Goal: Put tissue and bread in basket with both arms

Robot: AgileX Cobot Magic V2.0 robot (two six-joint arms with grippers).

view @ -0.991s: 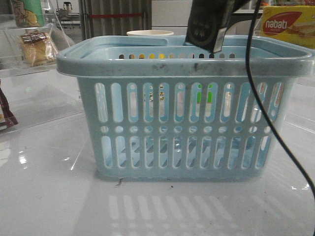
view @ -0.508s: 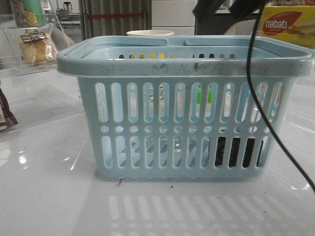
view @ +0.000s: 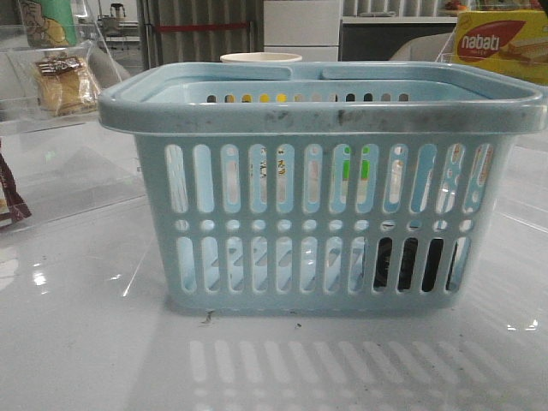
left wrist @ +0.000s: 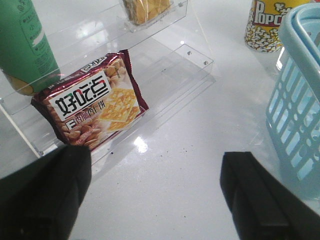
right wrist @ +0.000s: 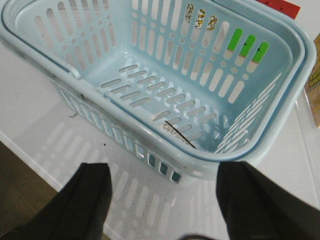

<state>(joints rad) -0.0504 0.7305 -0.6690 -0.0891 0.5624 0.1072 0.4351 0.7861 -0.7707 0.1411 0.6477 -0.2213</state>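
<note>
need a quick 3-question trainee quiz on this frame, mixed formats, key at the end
1. True or false: the bread lies in the basket.
2. Where is the tissue? A) beside the nabati box B) at the bottom of the basket C) on the table in front of the basket
3. Fill in: the left gripper and the right gripper are both ___.
Key: 1 false, it sits on the clear shelf; 2 B; 3 open, neither holding anything.
</note>
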